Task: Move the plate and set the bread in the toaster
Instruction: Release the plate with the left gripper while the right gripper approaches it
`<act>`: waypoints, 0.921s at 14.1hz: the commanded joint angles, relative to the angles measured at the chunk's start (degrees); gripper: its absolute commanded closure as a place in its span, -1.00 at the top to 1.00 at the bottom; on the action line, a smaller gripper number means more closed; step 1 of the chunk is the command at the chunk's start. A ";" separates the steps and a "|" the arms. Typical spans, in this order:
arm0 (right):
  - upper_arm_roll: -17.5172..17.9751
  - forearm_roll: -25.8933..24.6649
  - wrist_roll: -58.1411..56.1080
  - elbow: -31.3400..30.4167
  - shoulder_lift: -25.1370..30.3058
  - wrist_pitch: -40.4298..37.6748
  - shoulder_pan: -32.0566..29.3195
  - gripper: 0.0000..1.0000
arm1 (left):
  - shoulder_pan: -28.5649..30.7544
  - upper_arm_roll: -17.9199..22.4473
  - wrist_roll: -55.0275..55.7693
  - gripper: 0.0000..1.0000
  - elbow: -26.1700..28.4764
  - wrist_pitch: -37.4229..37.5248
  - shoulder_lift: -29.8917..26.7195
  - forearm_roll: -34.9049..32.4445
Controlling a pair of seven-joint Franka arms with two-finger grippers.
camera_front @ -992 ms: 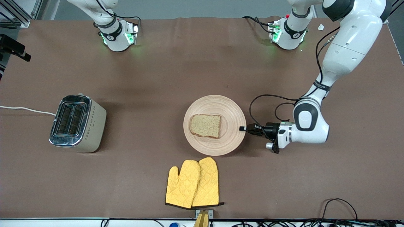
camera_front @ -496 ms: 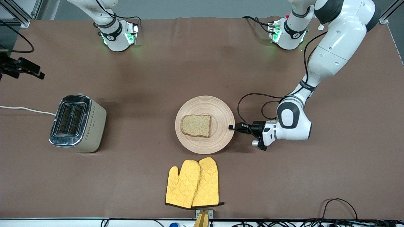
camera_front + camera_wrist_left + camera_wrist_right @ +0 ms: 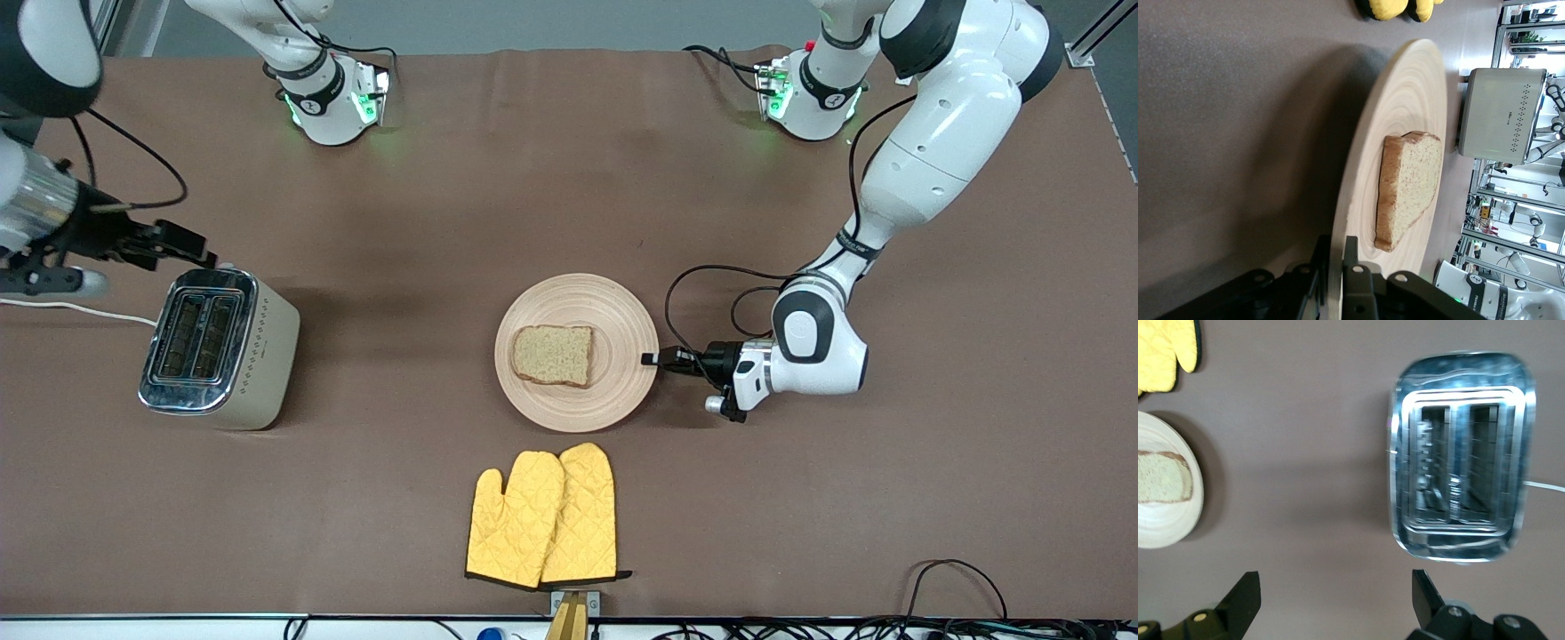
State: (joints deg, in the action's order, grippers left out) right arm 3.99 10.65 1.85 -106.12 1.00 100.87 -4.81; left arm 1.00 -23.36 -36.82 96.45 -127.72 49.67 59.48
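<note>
Front view, from the right arm's end of the bench: the right pincer (image 3: 191,242) hangs with its fingers spread wide and empty over the bench just beside the boxy cream-sided toaster with a chrome top (image 3: 218,349), whose two slots are empty. Mid-bench sits the large round pale wooden plate (image 3: 578,400), and the square slice of light brown seeded bread (image 3: 553,355) lies flat on it. At the plate's edge toward the left arm's end, the left pincer (image 3: 658,359) is closed down on the rim. Judged from this, the plate move looks under way or nearly done; the bread step is not begun. A pair of yellow quilted oven mitts (image 3: 544,518) lies just nearer the camera than the plate, apart from it. Nothing blocks the stretch between plate and toaster.
</note>
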 commanded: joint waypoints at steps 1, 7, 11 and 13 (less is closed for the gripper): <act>-0.21 3.22 4.12 -1.28 -1.70 3.19 3.05 1.00 | 0.66 -0.20 -0.44 0.99 0.06 0.45 -0.80 1.43; -0.21 8.59 4.91 -7.34 -4.95 17.14 8.57 1.00 | 6.80 0.24 0.17 1.00 0.68 4.48 -5.98 -0.76; -0.30 8.94 16.67 -8.49 -9.69 29.10 17.62 1.00 | 12.00 0.07 13.06 1.00 -4.23 8.08 -10.02 -17.25; -0.30 8.94 18.80 -8.41 -12.85 34.37 20.53 1.00 | 13.66 0.33 18.87 1.00 -7.57 10.81 -12.31 -24.12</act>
State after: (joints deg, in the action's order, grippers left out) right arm 4.30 18.74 18.46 -114.15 -9.72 131.28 13.36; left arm 14.36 -23.18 -23.38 91.08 -119.09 40.23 40.56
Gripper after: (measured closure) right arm 0.000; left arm 0.000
